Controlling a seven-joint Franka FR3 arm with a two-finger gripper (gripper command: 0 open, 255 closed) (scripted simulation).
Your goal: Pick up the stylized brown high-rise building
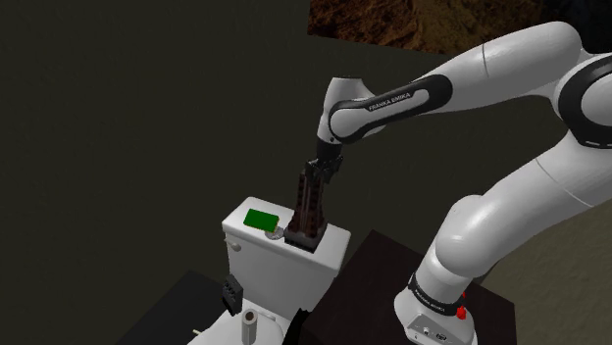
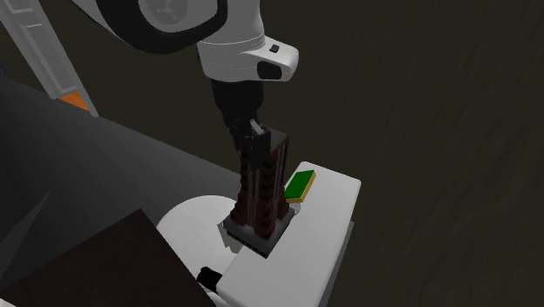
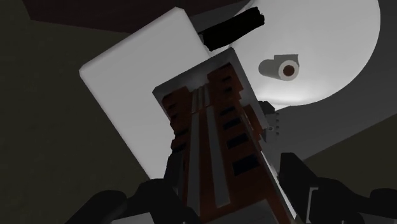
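The brown high-rise building (image 1: 308, 211) (image 2: 261, 187) (image 3: 216, 140) is a tall dark red-brown tower on a grey base. It stands upright on the white toilet tank lid (image 1: 245, 233) (image 2: 336, 196) (image 3: 127, 83). I cannot tell whether its base still touches the lid. My gripper (image 1: 316, 176) (image 2: 253, 139) (image 3: 229, 170) comes down from above and is shut on the tower's upper part. In the wrist view one black finger lies against each side of the tower.
A flat green block (image 1: 262, 218) (image 2: 299, 185) lies on the lid beside the tower. Below the tank are the white toilet seat (image 2: 196, 218) (image 3: 337, 57), a paper roll (image 1: 249, 323) (image 3: 281, 68) and a black object (image 1: 232, 290) (image 3: 232, 27). Dark walls surround.
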